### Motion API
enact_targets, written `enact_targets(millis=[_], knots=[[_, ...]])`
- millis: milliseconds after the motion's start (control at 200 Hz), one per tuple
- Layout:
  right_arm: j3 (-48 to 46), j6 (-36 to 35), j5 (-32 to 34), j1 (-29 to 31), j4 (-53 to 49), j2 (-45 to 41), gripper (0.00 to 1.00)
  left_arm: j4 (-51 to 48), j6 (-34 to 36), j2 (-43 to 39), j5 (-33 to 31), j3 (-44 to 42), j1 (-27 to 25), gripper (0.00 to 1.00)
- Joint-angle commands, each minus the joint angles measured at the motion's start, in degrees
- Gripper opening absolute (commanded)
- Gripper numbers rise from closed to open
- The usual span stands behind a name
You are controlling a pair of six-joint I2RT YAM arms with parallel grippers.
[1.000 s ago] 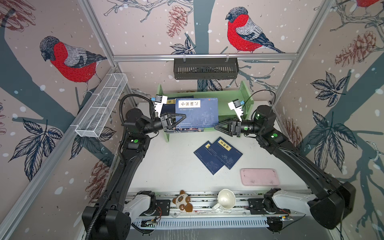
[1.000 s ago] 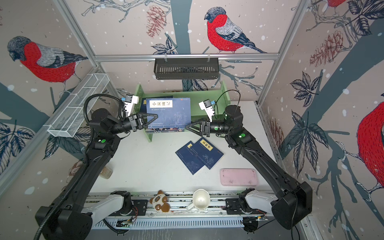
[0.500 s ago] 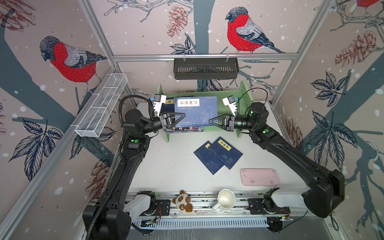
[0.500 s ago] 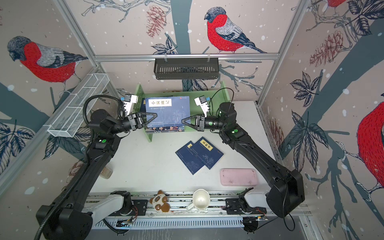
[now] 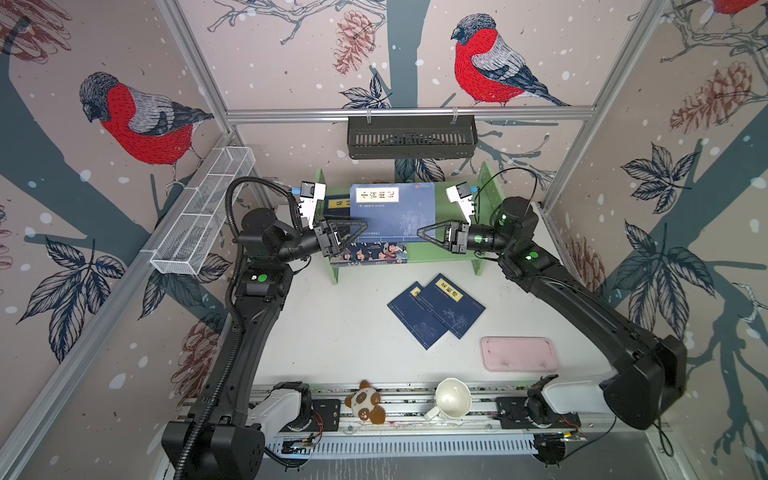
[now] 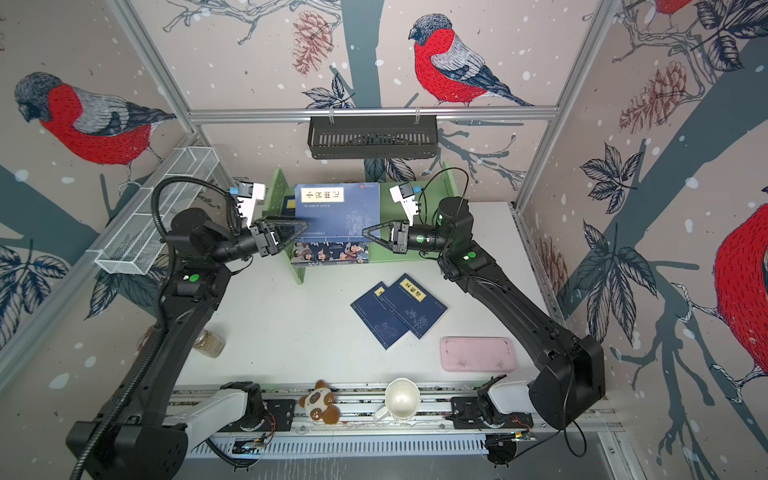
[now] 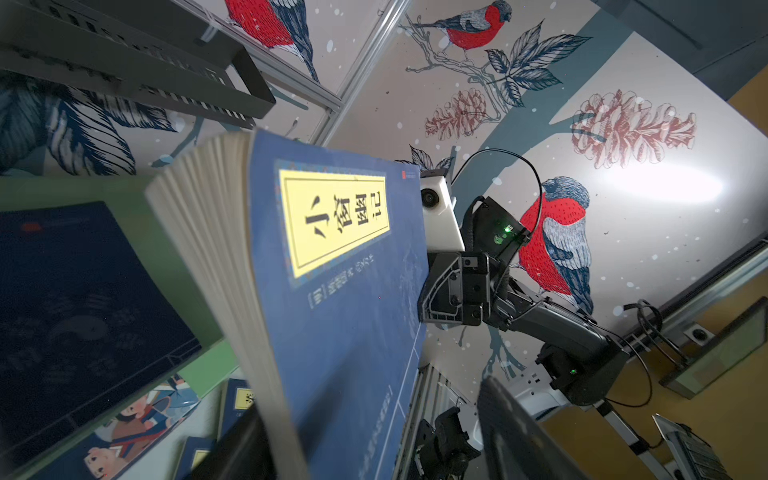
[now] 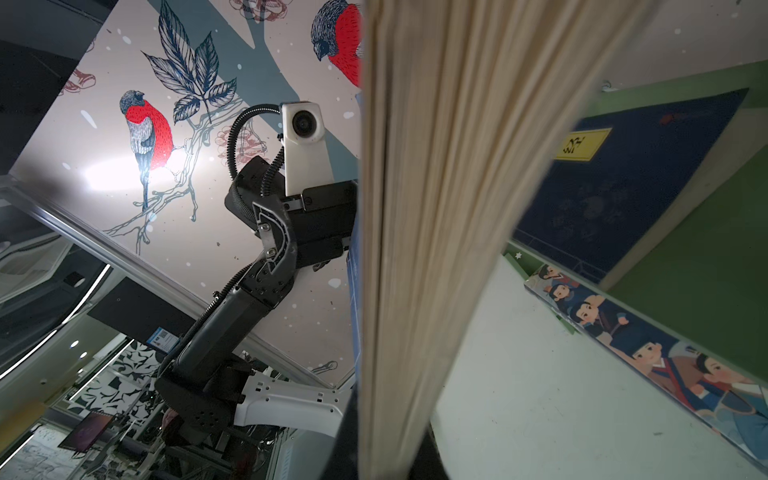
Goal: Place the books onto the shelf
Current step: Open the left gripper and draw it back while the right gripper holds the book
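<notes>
Thin rectangular paperback (image 5: 392, 212), fanned cream pages

blue book (image 7: 353, 353), yellow label (image 7: 334, 222) reading 小窗幽记

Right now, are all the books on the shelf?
No, two navy books lie overlapping on the table in front of the shelf.
</notes>
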Motion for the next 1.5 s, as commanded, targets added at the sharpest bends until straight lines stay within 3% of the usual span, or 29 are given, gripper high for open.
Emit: enact_targets(millis=[0,125,475,915,1496], knots=[[1.6,-0.6,1.9,-1.1,-1.3,-0.2,0.01,-14.1,13.5,0.1,-10.1,4.7,1.0,0.76],[3.0,-0.1,2.1,-2.3,-2.5,0.6,0.01,-19.5,17.7,-0.1,-17.5,8.4,2.6,0.76],[14.8,0.8,5.2,-0.6,-12.6,11.7,0.01,-19.1,16.3,-0.2,-20.3,13.0,3.4,0.76],[27.7,4.3,10.5,4.7,-17.6,24.6,0.01,-13.7,14.0,0.6,-16.5,10.1,3.4,0.73],[34.9,4.5,11.1,6.2,-22.9,30.4,0.03,-7.7,9.7,1.5,-14.7,6.9,3.3,0.72]])
